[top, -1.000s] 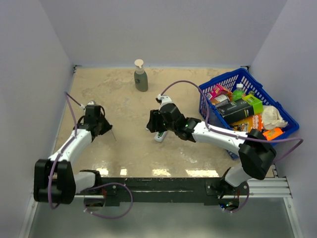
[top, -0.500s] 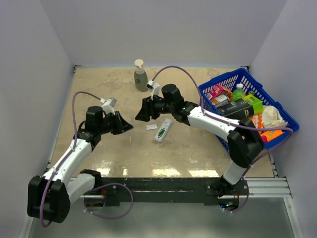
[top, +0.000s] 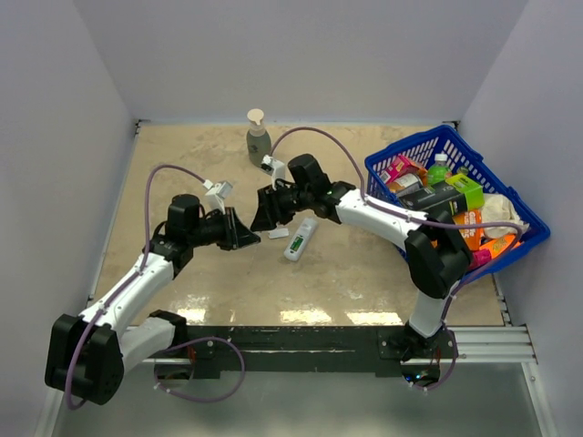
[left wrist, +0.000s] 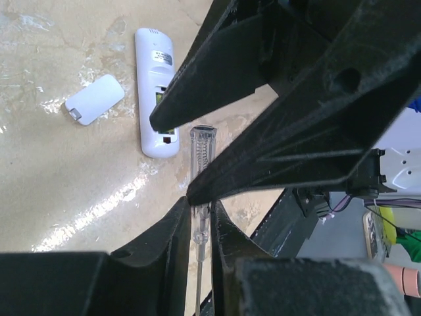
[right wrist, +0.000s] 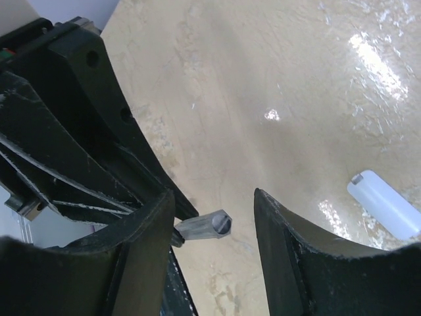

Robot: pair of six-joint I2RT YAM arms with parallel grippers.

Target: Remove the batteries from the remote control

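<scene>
The remote control (top: 301, 239) lies on the table with its back up and green batteries (top: 298, 244) showing in the open recess. It also shows in the left wrist view (left wrist: 156, 99). The small white cover (top: 278, 234) lies just left of it. My left gripper (top: 244, 238) is shut on a thin grey stick with a clear handle (left wrist: 201, 148). My right gripper (top: 259, 218) is open, its jaws on either side of the stick's handle end (right wrist: 209, 226) without pinching it. Both grippers meet left of the remote.
A soap dispenser (top: 259, 140) stands at the back. A blue basket (top: 383, 168) full of packages sits at the right. In the right wrist view a white plastic piece (right wrist: 385, 204) lies on the table beyond the fingers.
My right gripper left the remote and swung left. The white cover now lies beside the remote. My left arm came right with the stick until the two grippers met.
</scene>
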